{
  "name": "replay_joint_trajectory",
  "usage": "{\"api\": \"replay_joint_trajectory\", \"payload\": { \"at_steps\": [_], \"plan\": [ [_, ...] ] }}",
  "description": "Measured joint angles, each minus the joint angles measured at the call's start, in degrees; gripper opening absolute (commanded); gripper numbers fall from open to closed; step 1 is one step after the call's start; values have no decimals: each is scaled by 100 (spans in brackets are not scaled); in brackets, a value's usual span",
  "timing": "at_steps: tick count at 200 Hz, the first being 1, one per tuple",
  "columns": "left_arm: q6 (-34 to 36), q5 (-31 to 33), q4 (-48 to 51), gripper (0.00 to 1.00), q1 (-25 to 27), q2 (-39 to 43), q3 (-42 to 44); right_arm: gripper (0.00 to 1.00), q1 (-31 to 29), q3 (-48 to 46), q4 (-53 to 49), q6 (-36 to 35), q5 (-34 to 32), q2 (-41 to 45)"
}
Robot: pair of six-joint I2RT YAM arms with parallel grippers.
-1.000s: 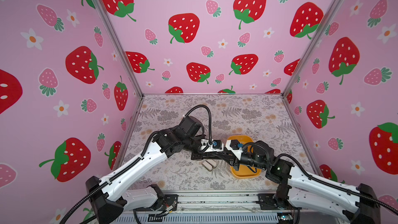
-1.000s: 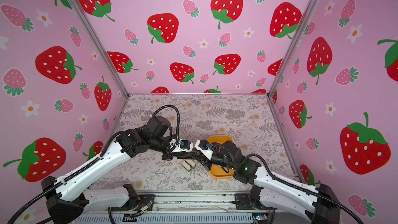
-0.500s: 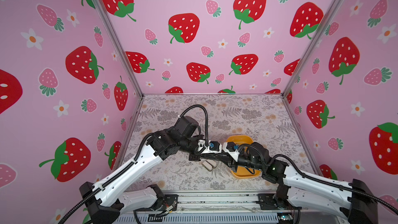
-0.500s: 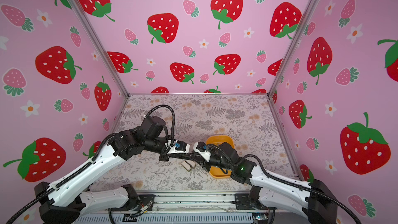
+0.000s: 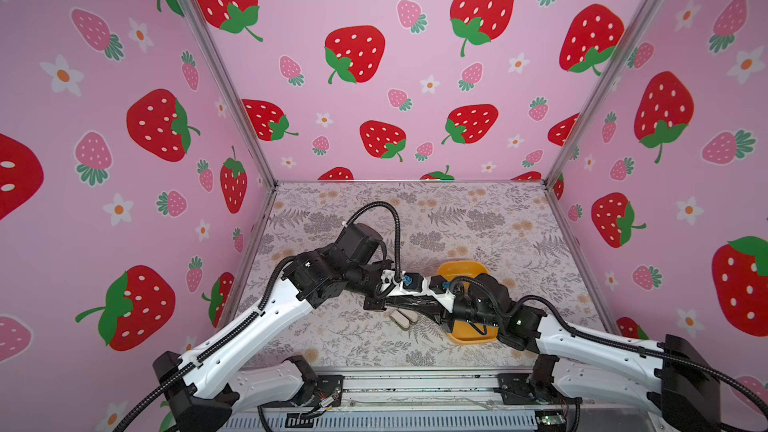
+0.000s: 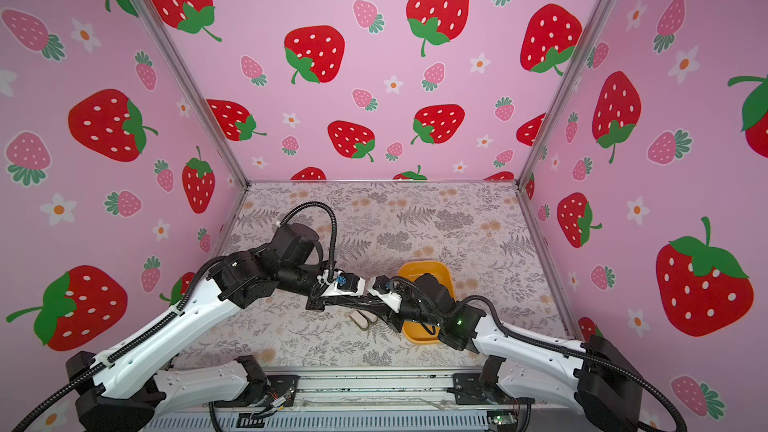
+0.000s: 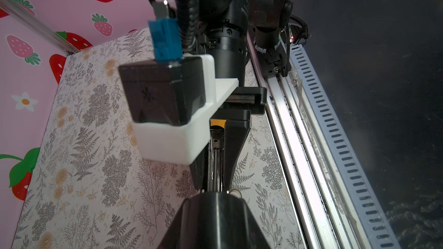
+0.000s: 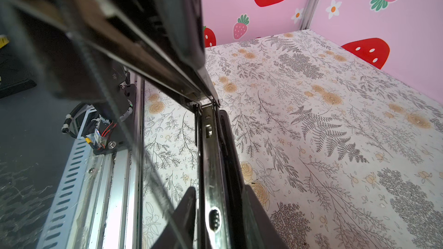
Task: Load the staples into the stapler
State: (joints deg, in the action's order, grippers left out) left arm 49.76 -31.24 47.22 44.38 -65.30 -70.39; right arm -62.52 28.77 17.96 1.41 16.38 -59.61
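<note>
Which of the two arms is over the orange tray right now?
The right arm: its black wrist hangs over the orange tray, hiding its middle. The left arm ends short of the tray's left edge.

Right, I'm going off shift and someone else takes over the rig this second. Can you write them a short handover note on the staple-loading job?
Left gripper: shut on the stapler at its hinge end.
Right gripper: shut on the stapler's metal channel.
Stapler: open, held between both over the table, beside the orange tray.
Staples: none visible; the right arm hides much of the tray.
Done: stapler lifted and opened.
To do: lay a strip in the channel and close the stapler; one gripper probably has to let go first.
</note>
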Motion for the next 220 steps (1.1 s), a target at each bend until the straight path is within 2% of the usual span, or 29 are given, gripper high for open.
{"api": "replay_joint_trajectory", "payload": {
  "at_steps": [31, 104, 220],
  "plan": [
    [20, -94, -11, 0, -61, 4, 0, 22, 0, 0, 20, -50, 55, 28],
    [22, -612, -83, 0, -518, 326, 44, 19, 0, -26, 247, -173, 81, 116],
    [-507, -2623, -1121, 0, -2017, 496, 643, 17, 118, -398, 496, -168, 61, 621]
  ]
}}
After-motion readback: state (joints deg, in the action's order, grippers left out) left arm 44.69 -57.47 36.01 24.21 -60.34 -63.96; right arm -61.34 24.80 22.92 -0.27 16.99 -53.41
